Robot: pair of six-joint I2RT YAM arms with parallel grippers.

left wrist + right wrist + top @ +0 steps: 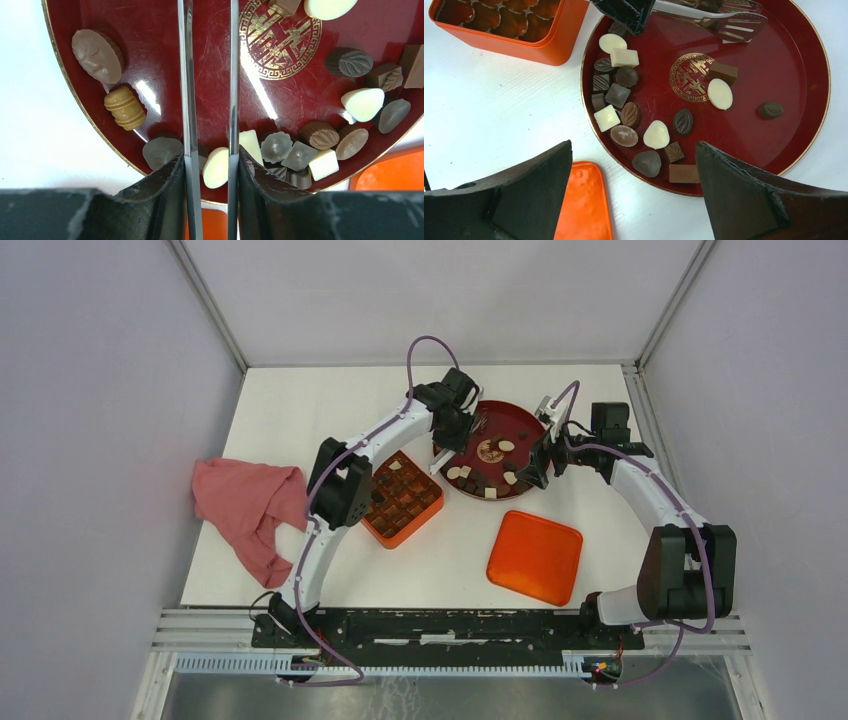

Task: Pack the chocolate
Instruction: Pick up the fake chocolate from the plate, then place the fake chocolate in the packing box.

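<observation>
Several pieces of chocolate (629, 115), dark, mid brown and cream-white, lie on the round dark-red plate (774, 65), mostly along its front rim. My left gripper (209, 160) is shut on a pair of metal tongs (232, 75), which reach out over the plate (150, 50). The slotted tong ends (734, 22) hover above the plate's far side with nothing seen between them. A white oval piece (216, 167) lies on the plate under the blades. My right gripper (634, 150) stands wide open over the plate's near rim, holding nothing.
The orange compartmented box (402, 498) sits left of the plate, with pieces in some cells (504, 15). Its orange lid (535, 555) lies flat near the front. A pink cloth (250, 505) is bunched at the table's left edge.
</observation>
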